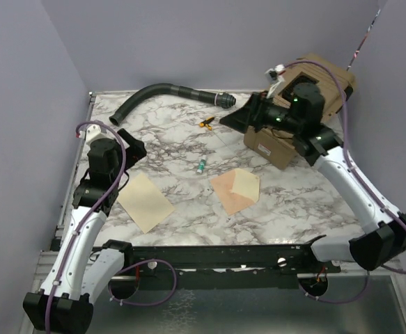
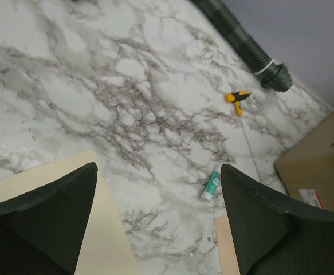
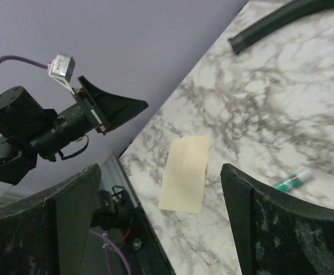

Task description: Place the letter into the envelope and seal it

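**A:** What are you working on, and in what room?

**B:** A white marble-patterned tabletop [image 1: 168, 149] with grey veins. Plain lavender walls [image 1: 189, 35] close it in at the back and on both sides. A dark metal rail runs along the bottom of the overhead frame, where my bases sit.

**A:** Where is the paper?

**B:** The flat cream-yellow paper letter [image 1: 145, 202] lies at lower left of the overhead frame, just beside my left arm. The peach-tan paper envelope [image 1: 236, 189] lies near the centre, apart from the letter, and a paler triangle shows on its upper right part.

**A:** And your grippers?

**B:** My left gripper [image 2: 158, 172] hangs above the table with its jaws spread wide, holding nothing. The letter's corner shows under one finger in its wrist view. My right gripper [image 1: 234, 120] is raised at upper right, in front of a brown cardboard box [image 1: 283, 146]. Its jaws are also wide apart and empty.

**A:** Anything else lying about?

**B:** A black corrugated hose [image 1: 168, 94] curves along the back wall. A small yellow-and-black tool [image 1: 206, 124] lies below its right end. A small green-and-white tube [image 1: 200, 165] lies between the letter and the envelope.
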Action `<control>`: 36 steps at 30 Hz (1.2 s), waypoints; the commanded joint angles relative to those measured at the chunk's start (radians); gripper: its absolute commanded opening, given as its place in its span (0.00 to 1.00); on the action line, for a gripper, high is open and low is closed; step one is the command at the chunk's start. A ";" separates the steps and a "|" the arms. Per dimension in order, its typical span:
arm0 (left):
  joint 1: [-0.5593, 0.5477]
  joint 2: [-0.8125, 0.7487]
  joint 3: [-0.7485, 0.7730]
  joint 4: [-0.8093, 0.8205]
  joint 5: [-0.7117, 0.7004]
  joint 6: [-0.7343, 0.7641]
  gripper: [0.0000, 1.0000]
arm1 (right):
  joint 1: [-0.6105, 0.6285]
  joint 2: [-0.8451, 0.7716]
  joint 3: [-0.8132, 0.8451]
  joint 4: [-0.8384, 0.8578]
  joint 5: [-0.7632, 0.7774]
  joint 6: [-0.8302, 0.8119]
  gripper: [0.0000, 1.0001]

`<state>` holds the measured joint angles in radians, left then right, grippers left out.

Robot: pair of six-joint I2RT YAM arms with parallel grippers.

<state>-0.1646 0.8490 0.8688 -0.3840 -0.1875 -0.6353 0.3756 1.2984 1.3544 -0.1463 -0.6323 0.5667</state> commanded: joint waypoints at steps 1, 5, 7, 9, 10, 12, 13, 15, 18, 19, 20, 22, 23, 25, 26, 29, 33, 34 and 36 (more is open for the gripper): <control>0.004 -0.053 -0.133 -0.104 -0.034 -0.083 0.84 | 0.156 0.122 0.001 0.013 0.139 0.052 0.86; 0.005 -0.038 -0.226 -0.155 -0.018 -0.123 0.72 | 0.255 0.270 0.028 0.006 0.197 0.112 0.81; 0.005 -0.024 -0.265 -0.158 0.002 -0.143 0.67 | 0.285 0.358 0.060 -0.029 0.199 0.154 0.78; 0.005 0.001 -0.296 -0.154 0.005 -0.149 0.60 | 0.310 0.434 0.077 -0.038 0.187 0.189 0.74; 0.004 0.015 -0.306 -0.147 0.006 -0.153 0.56 | 0.324 0.466 0.081 -0.042 0.188 0.198 0.72; 0.005 0.048 -0.317 -0.101 0.027 -0.137 0.49 | 0.351 0.514 0.084 -0.039 0.194 0.212 0.72; 0.005 0.065 -0.326 -0.074 0.028 -0.130 0.47 | 0.360 0.545 0.087 -0.035 0.184 0.223 0.72; 0.005 0.107 -0.341 -0.046 0.011 -0.124 0.39 | 0.376 0.584 0.095 -0.028 0.174 0.244 0.72; 0.005 0.173 -0.354 -0.047 0.005 -0.129 0.20 | 0.401 0.635 0.115 -0.033 0.191 0.250 0.72; 0.004 0.187 -0.361 -0.052 0.006 -0.138 0.16 | 0.404 0.650 0.120 -0.037 0.198 0.256 0.71; 0.005 0.192 -0.373 -0.058 0.005 -0.154 0.14 | 0.408 0.665 0.122 -0.034 0.199 0.264 0.71; 0.004 0.186 -0.401 -0.069 -0.009 -0.198 0.13 | 0.415 0.693 0.129 -0.022 0.192 0.266 0.71; 0.005 0.180 -0.416 -0.071 -0.009 -0.216 0.13 | 0.418 0.706 0.135 -0.024 0.193 0.266 0.71; 0.005 0.172 -0.434 -0.075 -0.010 -0.238 0.11 | 0.422 0.731 0.142 -0.025 0.194 0.265 0.71; 0.005 0.171 -0.441 -0.076 -0.014 -0.246 0.11 | 0.423 0.741 0.143 -0.026 0.194 0.264 0.71; 0.005 0.191 -0.454 -0.076 -0.024 -0.257 0.09 | 0.431 0.772 0.146 -0.025 0.192 0.261 0.71; 0.005 0.238 -0.449 -0.076 -0.031 -0.253 0.06 | 0.440 0.812 0.169 -0.037 0.191 0.244 0.71; 0.005 0.247 -0.448 -0.077 -0.030 -0.251 0.05 | 0.444 0.823 0.181 -0.043 0.191 0.238 0.71; 0.005 0.256 -0.447 -0.075 -0.027 -0.250 0.04 | 0.453 0.847 0.216 -0.065 0.195 0.224 0.71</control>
<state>-0.1646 1.0580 0.4423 -0.4500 -0.1989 -0.8745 0.8032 2.0991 1.5047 -0.1799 -0.4561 0.8173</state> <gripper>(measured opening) 0.053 0.712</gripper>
